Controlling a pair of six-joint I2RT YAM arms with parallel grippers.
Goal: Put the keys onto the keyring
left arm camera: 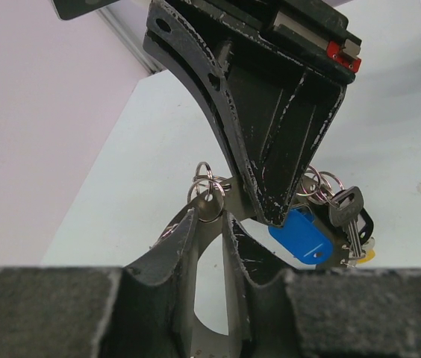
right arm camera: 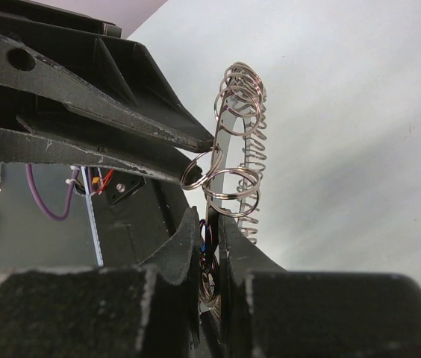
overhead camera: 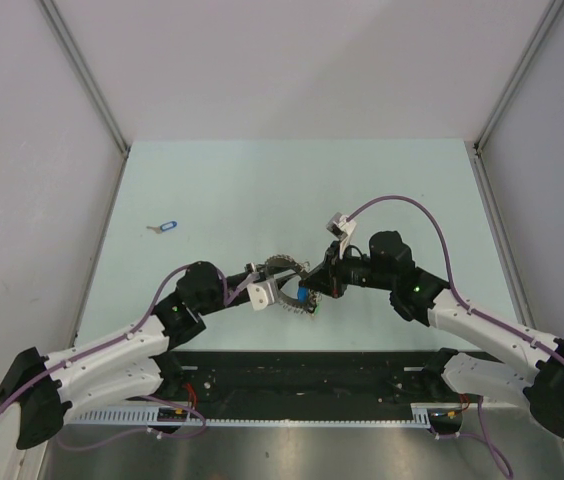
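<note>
The large flat silver metal keyring (right arm camera: 242,127), with wire coils along its rim, hangs edge-up above the tabletop (overhead camera: 262,190), held between the two arms. The right end effector (right arm camera: 210,224) is nearly closed and pinches the ring's right-hand rim between its pads. The left end effector (left arm camera: 210,220) is narrow and, as far as its wrist view shows, has its fingertips at a small wire split ring, beside the right end effector's hold.

A bunch of small keys (left arm camera: 345,212) already hangs just beyond the left fingertips, under the right end effector. It includes a blue plastic head (left arm camera: 300,235), a bare silver blade and a yellow scrap. Small wire split rings (left arm camera: 207,183) sit right at the left fingertips.

The ring looks stiff and light but slick, so held by one rim it would probably swivel. Flat pads across the plate, clear of the coils, seem the surest hold. The keys are featherweight and dangle freely, so their plastic heads are the best place to grip them.

One loose blue-headed key (overhead camera: 165,227) lies flat on the tabletop, well off to the left of the left end effector. Lying thin against the surface, it will likely be awkward to lift.
</note>
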